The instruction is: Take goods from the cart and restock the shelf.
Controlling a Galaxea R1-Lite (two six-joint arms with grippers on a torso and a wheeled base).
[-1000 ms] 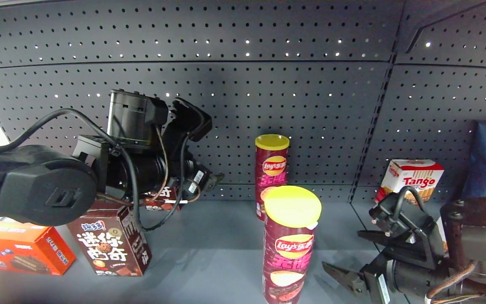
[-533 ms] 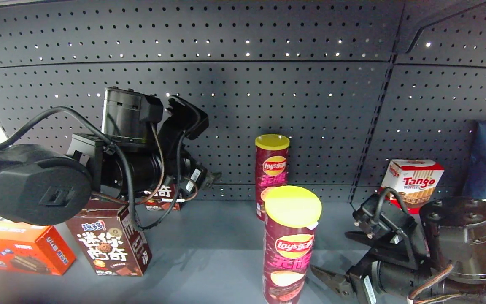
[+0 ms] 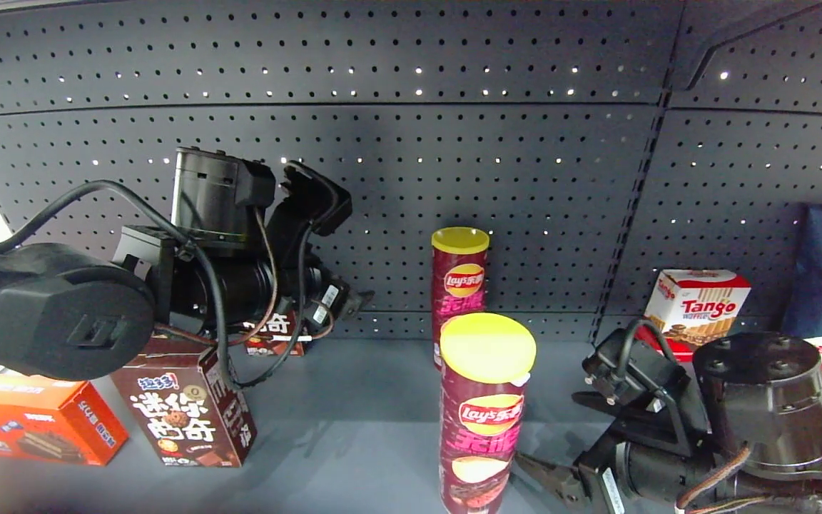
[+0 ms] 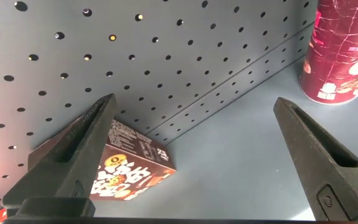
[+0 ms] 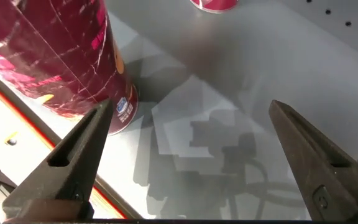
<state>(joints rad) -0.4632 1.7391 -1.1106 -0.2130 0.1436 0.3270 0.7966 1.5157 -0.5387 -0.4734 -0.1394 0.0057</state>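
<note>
Since the nearer maroon cylindrical chip can with a yellow lid (image 3: 486, 414) is seen upright on the grey shelf (image 3: 354, 414), its placing is judged done; the left gripper (image 4: 194, 102) and the right gripper (image 5: 190, 106) are held apart, empty, with further goods judged outstanding.

You see a shelf deck (image 3: 354, 407) of smooth, matt grey painted metal, and a perforated back panel (image 3: 454, 143) in the same dull finish. The near chip can (image 3: 481, 435) wears a glossy printed wrap under a smooth yellow plastic lid (image 3: 488, 348). The cookie box (image 3: 183, 417) is shiny printed card.
</note>
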